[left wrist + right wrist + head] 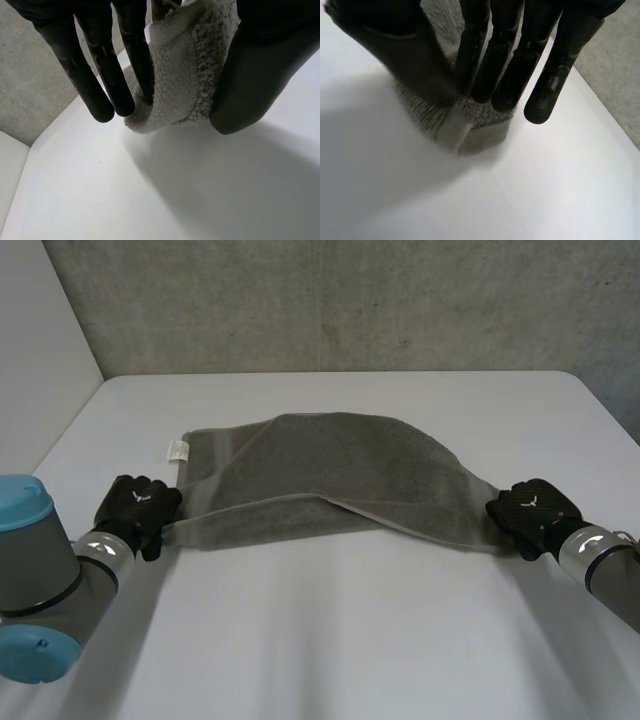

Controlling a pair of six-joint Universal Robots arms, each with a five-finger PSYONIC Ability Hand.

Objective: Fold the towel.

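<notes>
White table, concrete wall behind; left robot hand, right robot hand each pinch towel corner.

The towel was grey terry cloth with a rough, nubbly pile and a flatter woven band along its hem. A small white label sat at one towel corner. Under the towel, the table was smooth, matt white. Beyond the towel, the wall looked like rough, mottled concrete. At the towel's ends, the left hand and right hand were smooth black with a dull sheen.
</notes>
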